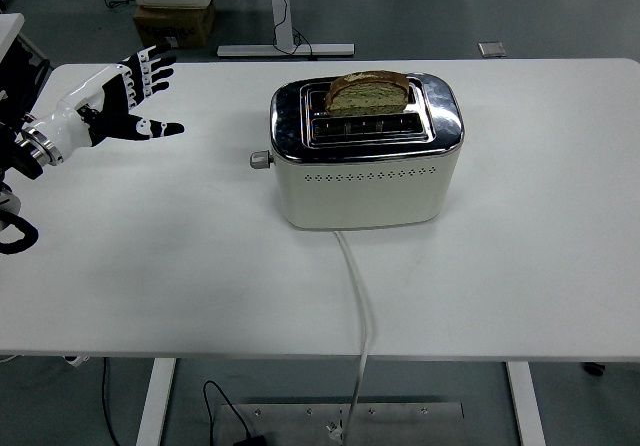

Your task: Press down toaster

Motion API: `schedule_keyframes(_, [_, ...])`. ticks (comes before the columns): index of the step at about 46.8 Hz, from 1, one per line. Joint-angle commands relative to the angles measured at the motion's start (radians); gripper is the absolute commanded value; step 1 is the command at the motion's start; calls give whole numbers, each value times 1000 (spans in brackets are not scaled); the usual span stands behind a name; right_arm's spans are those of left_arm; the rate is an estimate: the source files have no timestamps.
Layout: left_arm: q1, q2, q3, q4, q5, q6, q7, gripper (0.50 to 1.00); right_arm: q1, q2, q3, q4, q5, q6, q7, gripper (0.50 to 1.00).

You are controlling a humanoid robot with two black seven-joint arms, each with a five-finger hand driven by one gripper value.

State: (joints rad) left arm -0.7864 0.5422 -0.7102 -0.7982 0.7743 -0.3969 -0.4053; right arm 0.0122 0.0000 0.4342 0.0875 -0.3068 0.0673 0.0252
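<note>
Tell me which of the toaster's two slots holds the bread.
The far slot holds the bread slice, which stands above the toaster top; the near slot is empty.

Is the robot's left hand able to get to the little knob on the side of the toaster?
Probably yes. The left hand is open, the lever knob faces its side, and only bare table lies between.

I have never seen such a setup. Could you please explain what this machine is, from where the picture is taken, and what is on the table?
This is a humanoid robot, seen from a camera high on its own side, looking down over a white table. Its left hand, black and white with spread fingers, hovers over the table's left part and holds nothing. The right arm is out of view. A cream toaster stands in the middle, with a bread slice sticking up from its far slot. Its lever is on the left end; a cord runs toward the near edge.
</note>
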Motion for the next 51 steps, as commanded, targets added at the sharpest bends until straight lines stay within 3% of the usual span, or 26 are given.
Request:
schedule_keyframes(1, [1, 7, 0, -16, 46, 0, 0, 1000, 0, 0, 0, 0, 0, 0, 1, 998])
schedule_keyframes(15, [18, 24, 1, -41, 184, 0, -3, 1000, 0, 0, 0, 0, 0, 0, 1, 998])
schedule_keyframes(22, [26, 27, 5, -49, 240, 3, -32, 1000, 0, 0, 0, 0, 0, 0, 1, 998])
schedule_keyframes(35, [65, 56, 8, -170, 404, 3, -49, 1000, 0, 0, 0, 0, 0, 0, 1, 998])
schedule_keyframes(51, [75, 55, 47, -174, 494, 6, -50, 1000, 0, 0, 0, 0, 0, 0, -1, 998])
